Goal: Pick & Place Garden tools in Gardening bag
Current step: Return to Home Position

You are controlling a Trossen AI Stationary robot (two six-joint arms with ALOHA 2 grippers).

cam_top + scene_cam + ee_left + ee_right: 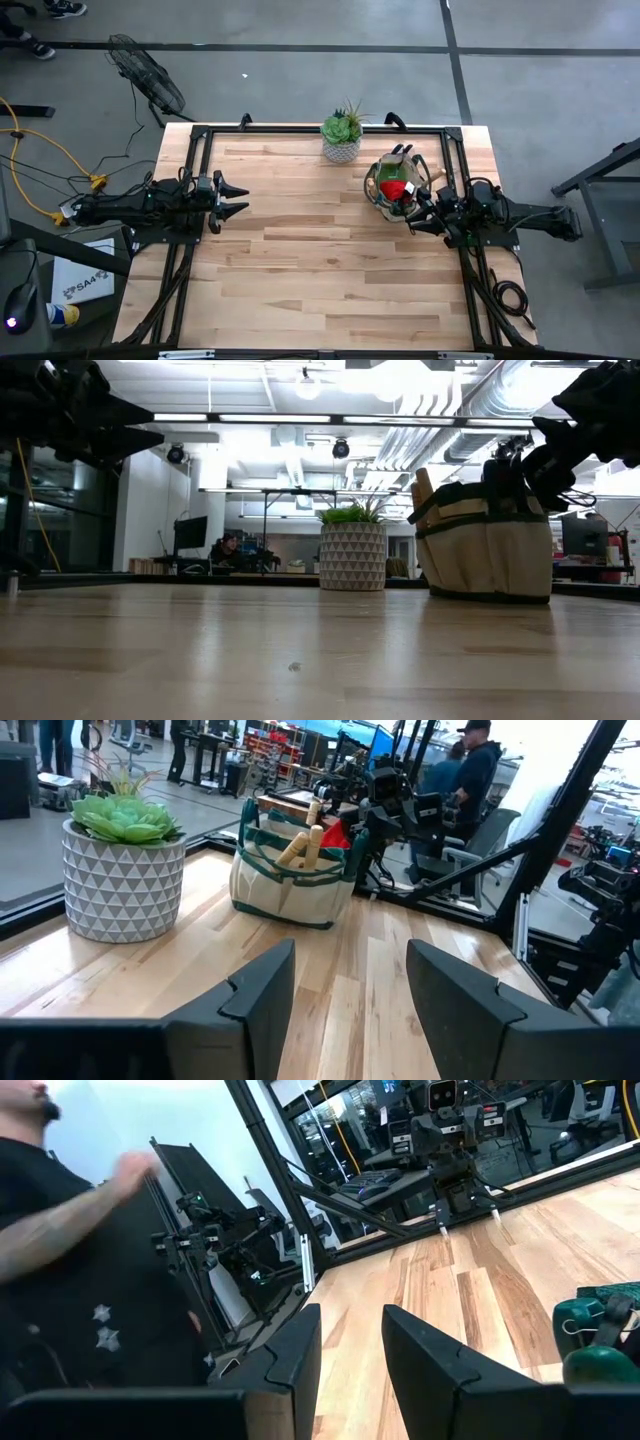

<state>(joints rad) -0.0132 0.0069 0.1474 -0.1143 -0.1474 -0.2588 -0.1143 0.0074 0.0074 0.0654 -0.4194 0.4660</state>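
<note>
The bag (490, 555) stands near the worktop's (300, 260) right edge, toward the far corner. Wooden handles (300, 845) and a red piece (395, 188) stick up out of it. No tool lies loose on the boards, so the packing looks done, and the step in hand seems to be the arms going to their rest pose.

The right pincer (418, 218) hangs just beside the bag on its right-edge side, fingers apart and holding nothing. The left pincer (240, 199) waits by the left edge, well apart from the bag, also spread and empty.

The plant pot (341, 148) sits at the middle of the far edge, near the bag but not touching it.

The next move calls for the right arm to draw back toward its own edge. It should lift clear so its fingers do not catch the bag's rim or tip it.
</note>
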